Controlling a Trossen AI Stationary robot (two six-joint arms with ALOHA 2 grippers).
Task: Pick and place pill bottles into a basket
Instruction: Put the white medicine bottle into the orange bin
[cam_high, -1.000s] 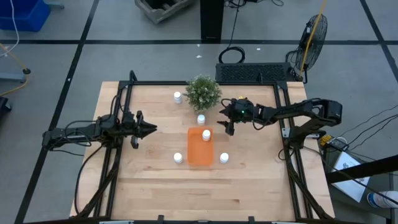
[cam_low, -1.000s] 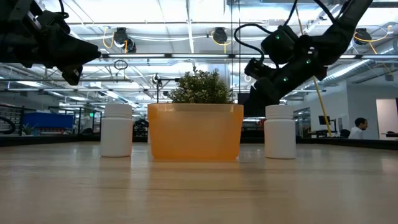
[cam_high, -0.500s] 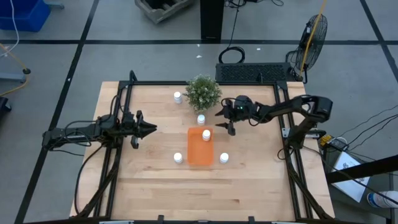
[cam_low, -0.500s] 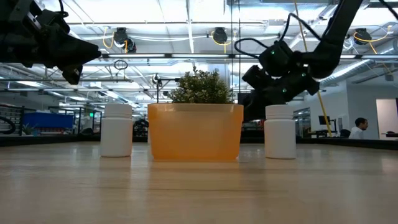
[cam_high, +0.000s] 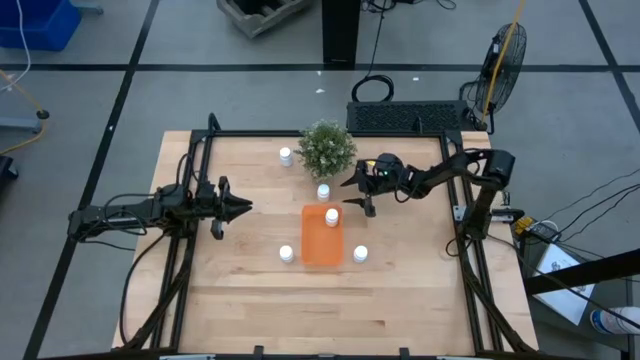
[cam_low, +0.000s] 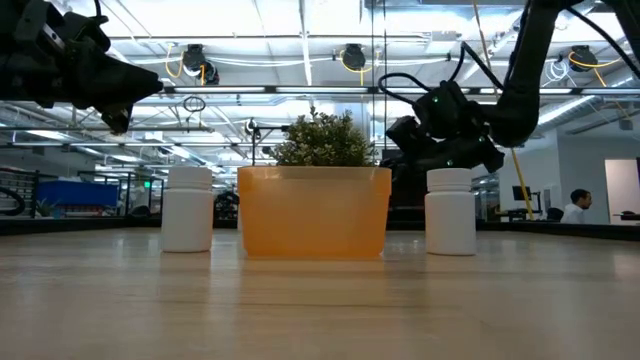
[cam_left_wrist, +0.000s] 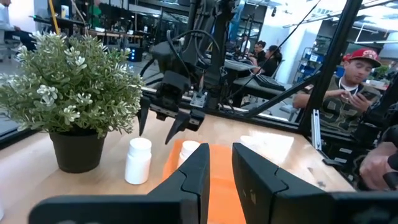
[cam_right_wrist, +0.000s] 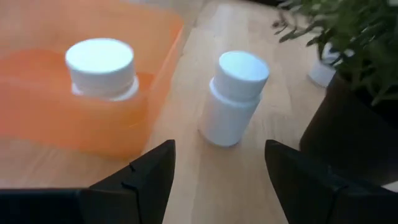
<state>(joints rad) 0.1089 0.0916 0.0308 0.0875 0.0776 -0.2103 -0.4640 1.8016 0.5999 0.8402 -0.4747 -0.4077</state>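
While left end effector (cam_high: 243, 207) idles well apart, right end effector (cam_right_wrist: 214, 177), fingers half open, faces upright pill bottle (cam_right_wrist: 231, 98) just ahead, orange basket (cam_right_wrist: 37, 121) beside.

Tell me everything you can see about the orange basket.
The basket is a shallow, bright orange rectangular tray, longer than wide, of translucent-looking plastic with low upright walls. It lies flat near the middle of the wooden table. One white pill bottle stands upright inside, at the end nearest the potted plant. Neither tool touches it.
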